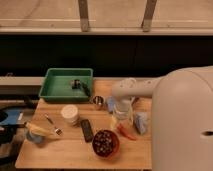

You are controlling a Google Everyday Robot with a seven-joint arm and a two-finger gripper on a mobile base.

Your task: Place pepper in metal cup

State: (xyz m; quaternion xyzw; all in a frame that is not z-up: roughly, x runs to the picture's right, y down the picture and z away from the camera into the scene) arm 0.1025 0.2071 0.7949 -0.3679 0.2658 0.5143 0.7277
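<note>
**Pepper on the table, gripper open above it**

The robot's white arm (142, 87) reaches in from the right over the wooden table (65, 152); its gripper (123, 115) points down over the right half of the tabletop, jaws spread wide and holding nothing; how the fingertips sit is hard to make out.

The pepper (126, 132), slim and orange, lies on the table just on the near side of the gripper, slanting from far-left to near-right; whether the gripper touches it cannot be told. It sits between a red bowl (105, 143) of dark contents to its left and a pale blue object (141, 122) to its right.

The metal cup (98, 102) stands upright to the left of the gripper, close to the arm's wrist and just off the near right corner of the green tray (59, 90); it is apart from the pepper. A small dark item (77, 84) rests inside the tray.

Further left stand a white cup (70, 114), a dark oblong object (87, 130) lying flat near it, a utensil (51, 124), and a yellow piece of fruit (40, 131) at the table's left edge.
</note>
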